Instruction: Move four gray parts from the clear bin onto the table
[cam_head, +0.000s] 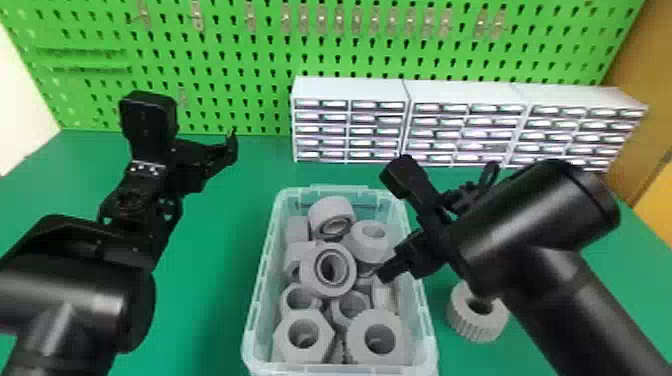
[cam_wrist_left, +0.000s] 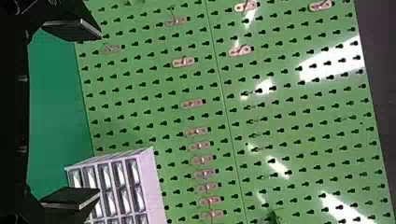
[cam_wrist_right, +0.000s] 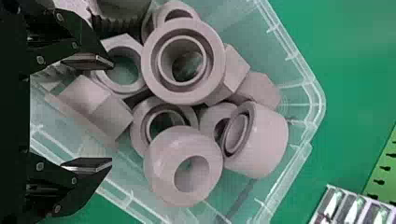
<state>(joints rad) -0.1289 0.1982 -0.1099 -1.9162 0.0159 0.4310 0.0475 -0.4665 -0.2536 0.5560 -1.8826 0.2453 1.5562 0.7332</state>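
From where I stand, no words, numbers or signs can be read. The drawer fronts of the white cabinets (cam_head: 350, 90) show pale patches, too blurred to make out as labels.

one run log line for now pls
right gripper: open, over clear bin | left gripper: open, left of bin | table: ribbed gray part, right of bin | bin: many gray parts

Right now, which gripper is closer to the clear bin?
Right. The right gripper is over the right side of the clear bin, open above the gray parts; the left gripper is off past its left side, toward the green pegboard.
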